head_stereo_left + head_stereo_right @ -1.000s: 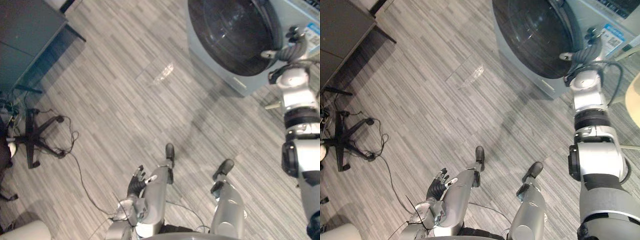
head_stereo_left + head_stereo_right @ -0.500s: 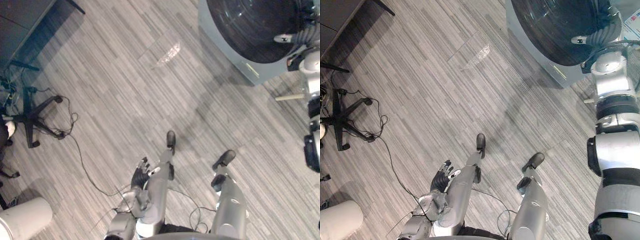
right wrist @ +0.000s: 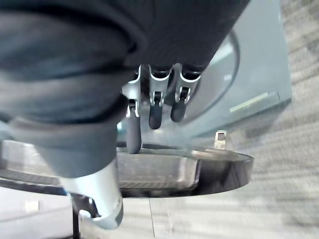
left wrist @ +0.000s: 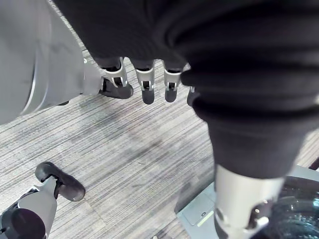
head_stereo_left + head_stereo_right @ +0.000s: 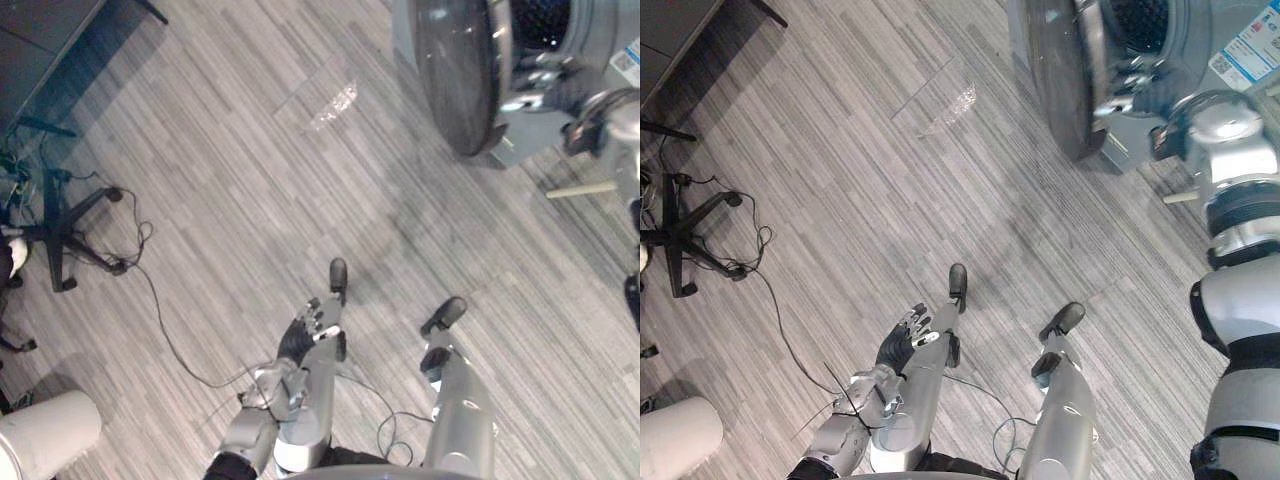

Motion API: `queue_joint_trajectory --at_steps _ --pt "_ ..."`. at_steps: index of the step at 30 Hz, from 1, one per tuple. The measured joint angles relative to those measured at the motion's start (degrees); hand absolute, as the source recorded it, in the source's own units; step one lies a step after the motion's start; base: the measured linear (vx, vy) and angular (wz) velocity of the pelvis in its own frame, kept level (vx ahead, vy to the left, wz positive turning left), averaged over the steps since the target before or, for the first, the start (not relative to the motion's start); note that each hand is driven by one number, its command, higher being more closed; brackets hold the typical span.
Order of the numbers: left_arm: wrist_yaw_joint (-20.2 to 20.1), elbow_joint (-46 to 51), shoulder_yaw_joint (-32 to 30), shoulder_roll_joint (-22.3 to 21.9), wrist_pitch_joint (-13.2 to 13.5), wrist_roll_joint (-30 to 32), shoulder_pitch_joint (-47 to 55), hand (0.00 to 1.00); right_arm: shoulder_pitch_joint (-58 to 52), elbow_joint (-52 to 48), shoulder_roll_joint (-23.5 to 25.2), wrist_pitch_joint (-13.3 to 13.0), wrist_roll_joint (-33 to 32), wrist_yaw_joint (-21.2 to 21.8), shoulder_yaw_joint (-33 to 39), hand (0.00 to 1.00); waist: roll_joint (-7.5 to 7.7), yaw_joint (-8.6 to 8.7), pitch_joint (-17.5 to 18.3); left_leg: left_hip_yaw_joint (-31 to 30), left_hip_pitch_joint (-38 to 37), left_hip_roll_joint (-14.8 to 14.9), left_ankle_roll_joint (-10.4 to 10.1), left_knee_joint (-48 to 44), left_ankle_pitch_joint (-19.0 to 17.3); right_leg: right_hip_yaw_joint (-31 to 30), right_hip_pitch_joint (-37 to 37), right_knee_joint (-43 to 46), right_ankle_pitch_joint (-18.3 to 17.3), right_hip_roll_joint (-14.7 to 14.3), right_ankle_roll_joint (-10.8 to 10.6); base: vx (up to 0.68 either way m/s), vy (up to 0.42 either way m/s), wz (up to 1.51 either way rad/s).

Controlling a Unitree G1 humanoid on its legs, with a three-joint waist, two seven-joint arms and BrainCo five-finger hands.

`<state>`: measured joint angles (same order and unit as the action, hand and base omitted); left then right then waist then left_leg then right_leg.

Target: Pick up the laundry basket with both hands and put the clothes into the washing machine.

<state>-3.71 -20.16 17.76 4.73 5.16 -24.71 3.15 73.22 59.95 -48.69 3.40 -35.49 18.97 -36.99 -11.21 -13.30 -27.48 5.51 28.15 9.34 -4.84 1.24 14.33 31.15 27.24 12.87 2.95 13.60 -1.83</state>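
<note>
One washing machine (image 5: 592, 30) is standing at about one o'clock from where I am looking down. Its round door (image 5: 452, 75) is hanging wide open and turned edge-on to me, so the dark drum (image 5: 540, 18) is showing behind it.

My right hand (image 3: 155, 107) is stretching out to that door at one o'clock. Its fingers are lying nearly straight and close side by side, with the thumb apart from them, and they are clamping on nothing. The dark tips are hovering just beside the door's chrome inner ring (image 3: 164, 172). Whether they are touching it I cannot tell.

My left hand (image 5: 303, 335) is hanging low at about six o'clock over the grey striped floor (image 5: 230, 200). Its fingers (image 4: 145, 84) are loosely apart and relaxed, holding nothing.

Further out, a clear sheet (image 5: 320, 95) is lying on the floor at twelve o'clock, near the door. A pale chair leg is standing at two o'clock, just beside the machine's foot. A black star-shaped chair base (image 5: 65, 235) is sitting at nine o'clock, a dark desk (image 5: 50, 40) is standing at eleven o'clock, and a white round bin (image 5: 45, 440) is standing at eight o'clock.
</note>
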Motion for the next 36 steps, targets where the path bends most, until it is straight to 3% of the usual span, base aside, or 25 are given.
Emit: queue_joint_trajectory --at_steps 5,11,13,15,17,23,26,28,31,36 --pt "0.32 -1.23 -0.02 -0.02 -0.24 -0.70 -1.04 0.00 -5.80 -0.42 3.73 -0.54 -0.54 -1.99 2.52 0.00 -0.06 -0.51 0.04 -0.49 -0.28 -0.61 0.17 0.51 0.87 0.53 -0.64 0.13 0.05 0.55 -0.06 0.02 -0.047 0.12" --pt "2.32 1.71 -3.10 -0.04 -0.26 -0.60 -2.54 0.00 -18.70 -5.28 9.29 -2.87 -3.98 -5.46 16.93 0.00 -0.04 0.04 0.03 -0.13 -1.88 -0.71 0.16 0.51 0.83 0.28 -2.05 -0.03 0.11 0.63 -0.16 -0.02 -0.043 -0.02" --pt "2.94 4.13 -4.81 -0.06 -0.22 -0.53 -2.74 0.00 -23.59 -5.69 11.78 -3.02 -3.92 -6.23 20.24 0.00 0.00 0.58 0.00 0.06 -2.48 -0.55 0.16 0.50 0.82 0.14 -2.38 0.09 0.10 0.60 -0.16 -0.03 -0.059 -0.05" --pt "3.90 6.96 -6.92 -0.02 0.29 -0.52 -2.95 0.00 -29.98 -5.69 15.31 -3.02 -2.57 -6.54 23.53 0.00 0.09 2.49 -0.05 0.14 -3.26 -0.49 0.15 0.04 0.77 0.06 -3.29 0.17 0.09 0.59 -0.17 -0.03 -0.070 -0.01" --pt "4.05 7.93 -7.97 0.03 0.45 -0.53 -3.36 0.00 -33.56 -5.61 17.15 -2.98 -0.96 -6.61 25.61 0.00 0.21 3.27 -0.13 0.53 -3.82 -0.44 0.15 -0.21 0.63 -0.35 -3.54 0.33 0.08 0.58 -0.19 -0.02 -0.052 -0.14" --pt "4.88 8.63 -10.61 0.34 0.30 0.73 -3.53 0.00 -45.13 -4.51 26.29 -2.84 7.55 -8.01 32.90 0.00 3.33 6.52 -0.93 3.57 -6.03 0.50 -0.19 -4.70 -3.20 -3.11 -5.05 0.75 -0.75 0.11 -0.43 -0.05 -0.050 -0.29" --pt "4.99 9.08 -11.25 1.57 -0.06 2.84 -2.69 0.00 -51.45 -2.50 32.36 -2.67 10.61 -10.00 38.08 0.00 6.52 8.04 -1.10 6.10 -8.05 2.41 -0.87 -8.79 -6.48 -4.84 -7.26 -0.25 -0.77 -0.98 -0.39 -0.01 -0.055 -0.42" --pt "4.97 10.16 -11.30 2.44 -0.74 4.14 -1.38 0.00 -55.43 -2.46 35.68 -2.09 11.52 -11.55 41.49 0.00 7.87 9.07 -1.10 7.63 -9.15 4.15 -1.20 -13.22 -9.62 -6.22 -9.09 -0.63 -0.78 -2.01 -0.39 0.03 -0.051 -0.57" --pt "5.01 12.50 -11.42 2.52 -1.55 5.40 1.13 0.00 -62.03 -7.29 38.72 -1.77 11.34 -13.96 47.10 0.00 8.46 10.08 -1.15 10.90 -11.65 6.81 -1.47 -19.69 -14.77 -10.10 -11.06 -0.59 -0.79 -3.66 -0.40 0.03 0.004 -0.76" --pt "5.21 13.14 -11.58 2.50 -2.18 8.42 4.88 0.00 -69.44 -22.30 42.93 -3.53 10.04 -18.59 56.27 0.00 9.74 14.37 -0.45 18.56 -17.73 7.01 -0.87 -22.80 -20.19 -17.44 -12.00 0.02 -0.88 -3.60 -1.35 0.04 0.102 -0.80"
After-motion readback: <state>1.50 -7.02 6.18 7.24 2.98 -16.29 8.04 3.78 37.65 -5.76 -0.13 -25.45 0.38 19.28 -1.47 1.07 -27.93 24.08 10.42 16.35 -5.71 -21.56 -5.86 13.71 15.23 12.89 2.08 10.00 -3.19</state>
